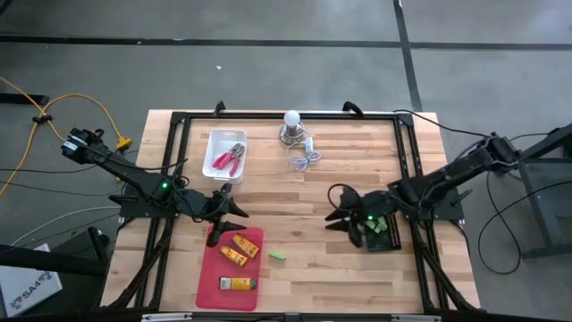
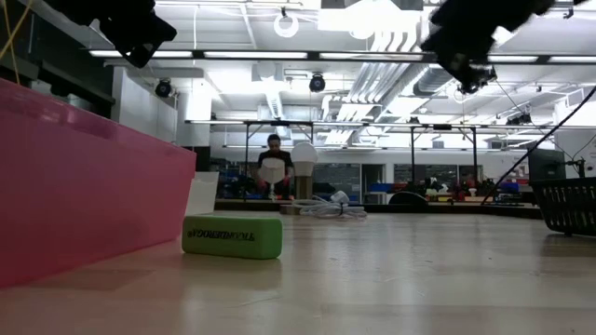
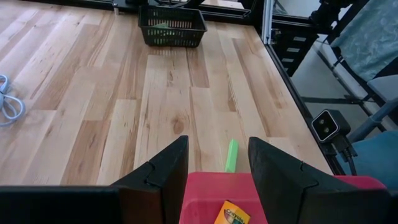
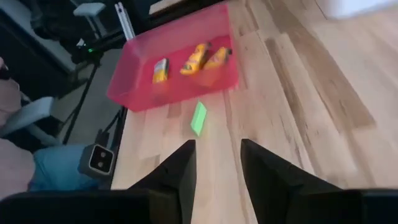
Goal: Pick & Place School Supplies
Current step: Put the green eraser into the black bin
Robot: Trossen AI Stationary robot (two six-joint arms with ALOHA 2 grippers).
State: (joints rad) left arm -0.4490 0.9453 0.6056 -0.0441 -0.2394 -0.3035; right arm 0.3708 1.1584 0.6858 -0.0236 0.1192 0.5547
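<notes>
A light-green oblong eraser [image 1: 278, 257] with dark, unreadable print is seen on the table just beside the red tray [image 1: 207, 284] holding three orange-yellow crayon boxes [image 1: 234, 257]. The left gripper [image 3: 217, 165] and right gripper [image 4: 217, 163] are held open and empty.

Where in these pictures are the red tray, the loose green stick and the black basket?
Red tray [image 1: 213, 282]: high view, table top near its bottom edge.
Green stick [image 1: 278, 256]: high view, its lower middle.
Black basket [image 3: 172, 26]: left wrist view, its top middle.
</notes>
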